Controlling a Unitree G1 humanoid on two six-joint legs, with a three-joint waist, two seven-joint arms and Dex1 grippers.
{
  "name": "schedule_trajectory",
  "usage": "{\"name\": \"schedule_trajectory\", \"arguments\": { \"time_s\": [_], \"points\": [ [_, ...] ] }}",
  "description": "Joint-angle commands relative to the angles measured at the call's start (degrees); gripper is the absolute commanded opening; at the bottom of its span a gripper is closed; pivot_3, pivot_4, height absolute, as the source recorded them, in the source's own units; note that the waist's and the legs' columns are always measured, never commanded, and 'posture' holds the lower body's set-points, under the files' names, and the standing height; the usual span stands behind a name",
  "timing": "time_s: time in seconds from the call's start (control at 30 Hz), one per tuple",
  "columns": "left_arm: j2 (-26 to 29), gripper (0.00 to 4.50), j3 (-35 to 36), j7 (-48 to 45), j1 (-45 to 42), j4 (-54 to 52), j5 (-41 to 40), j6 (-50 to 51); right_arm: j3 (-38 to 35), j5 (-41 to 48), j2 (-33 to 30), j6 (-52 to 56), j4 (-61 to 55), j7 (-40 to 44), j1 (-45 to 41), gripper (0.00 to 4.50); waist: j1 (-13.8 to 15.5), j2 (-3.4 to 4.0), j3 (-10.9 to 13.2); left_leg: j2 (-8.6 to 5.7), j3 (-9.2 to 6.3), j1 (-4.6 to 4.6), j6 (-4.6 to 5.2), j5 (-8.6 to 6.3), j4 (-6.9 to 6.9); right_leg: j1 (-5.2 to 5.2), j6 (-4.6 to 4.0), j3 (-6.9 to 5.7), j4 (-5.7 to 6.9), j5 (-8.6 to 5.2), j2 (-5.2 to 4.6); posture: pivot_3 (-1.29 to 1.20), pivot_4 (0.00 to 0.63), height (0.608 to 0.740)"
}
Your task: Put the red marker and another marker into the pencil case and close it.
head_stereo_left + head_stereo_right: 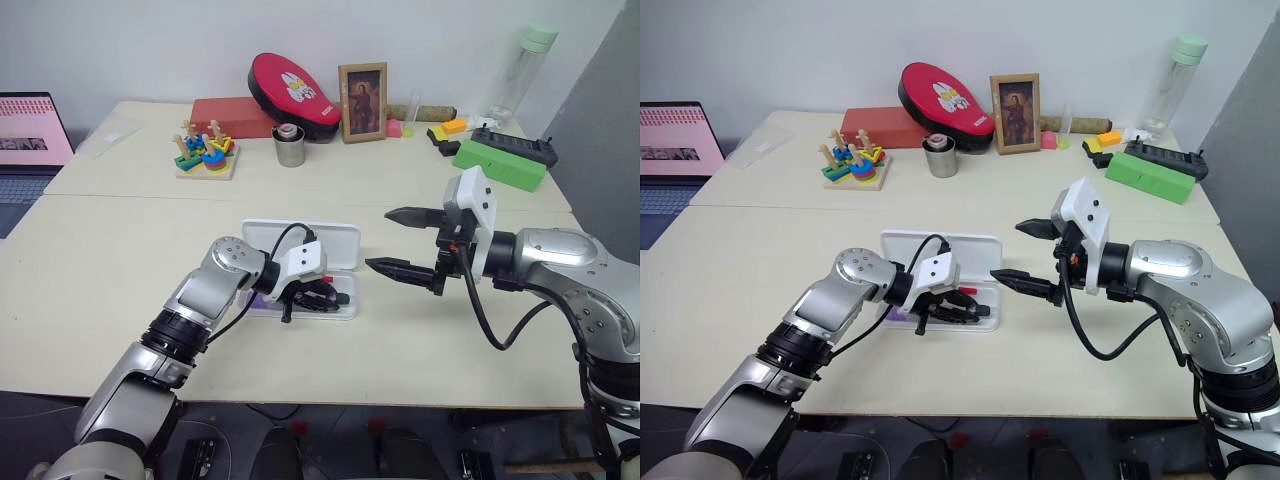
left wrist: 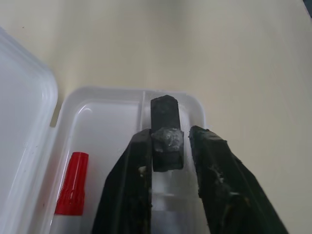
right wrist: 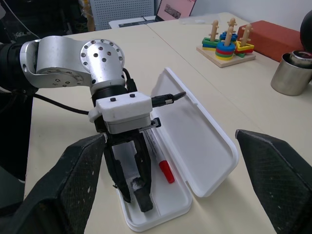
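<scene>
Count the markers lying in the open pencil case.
1 plainly: the red marker lies in the pencil case tray. A lilac one may be hidden under the left gripper.

Red marker (image 2: 71,183) lies in the pencil case (image 2: 92,105) beside black fingers (image 2: 127,190).

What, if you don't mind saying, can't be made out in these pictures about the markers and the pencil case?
- Lilac marker: only a purple sliver shows in the head views; the left hand covers the rest.
- Red marker: the left wrist view's bottom edge cuts off its barrel.
- Black piece between the left fingers: what it belongs to is unclear.
- Pencil case: its floor under the left hand is hidden.
</scene>
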Motion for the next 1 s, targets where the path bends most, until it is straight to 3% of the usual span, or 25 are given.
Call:
{"name": "schedule_trajectory", "arguments": {
  "time_s": [0.03, 0.23, 0.37, 0.6, 0.8, 0.87, 1.0],
  "points": [
    [-0.2, 2.2, 2.0, -0.2, -1.1, -3.8, -2.0, 2.0, -0.9, 1.0, 0.0, -0.4, -1.8, -0.3, -0.3, 4.5, 0.0, 0.0, 0.0, 0.0, 0.0, 0.0, 0.0, 0.0, 0.0, 0.0, 0.0, 0.0, 0.0, 0.0, 0.0, 0.0, 0.15, 0.74],
    [0.4, 3.5, 3.9, 0.8, -0.2, -6.2, -3.8, 4.6, -1.1, 1.0, 0.0, -0.5, -1.7, -0.2, -0.2, 4.5, 0.0, 0.0, 0.0, 0.0, 0.0, 0.01, 0.0, 0.0, 0.0, 0.0, 0.0, 0.0, 0.01, 0.0, 0.0, 0.0, 0.15, 0.74],
    [0.4, 4.44, 11.4, 5.6, 1.5, -10.9, -8.7, 10.4, -1.4, 0.9, 0.5, -1.2, -0.4, 0.1, -1.5, 4.5, -0.1, 0.0, 0.0, 0.0, -0.01, 0.01, 0.0, 0.0, 0.0, 0.0, 0.0, -0.01, 0.01, 0.0, 0.0, 0.0, 0.15, 0.74],
    [0.0, 4.48, 33.9, 20.7, 9.2, -26.0, -21.4, 22.5, 3.5, -4.4, 5.8, -4.0, 13.5, -0.1, -14.6, 4.5, -1.2, 0.01, 0.0, 0.03, -0.04, 0.11, 0.02, 0.01, 0.0, 0.02, 0.05, -0.01, 0.07, -0.02, 0.01, 0.0, 0.15, 0.74],
    [0.9, 4.48, 43.7, 28.1, 15.8, -34.7, -28.8, 27.8, 10.1, -11.6, 14.0, -7.7, 28.7, -0.3, -23.8, 4.5, -0.8, -0.06, 0.0, 0.0, -0.07, 0.08, 0.01, 0.02, 0.01, 0.04, 0.0, -0.04, 0.05, 0.01, -0.02, 0.0, 0.15, 0.74],
    [2.4, 4.5, 48.4, 29.0, 19.7, -37.0, -31.1, 28.8, 12.3, -15.3, 19.0, -9.9, 38.3, -1.8, -28.0, 4.14, -1.4, -0.06, 0.0, 0.0, 0.01, 0.09, 0.0, 0.01, 0.0, 0.02, 0.0, 0.01, 0.05, 0.03, -0.03, 0.0, 0.15, 0.74],
    [4.7, 4.5, 53.7, 31.2, 25.8, -39.5, -33.0, 28.4, 13.8, -20.8, 23.2, -15.4, 50.0, -1.8, -32.0, 3.24, -1.3, -0.05, 0.0, 0.05, -0.08, 0.11, 0.01, 0.01, -0.08, -0.05, -0.04, -0.05, 0.14, 0.02, 0.03, 0.0, 0.15, 0.74]
  ]
}}
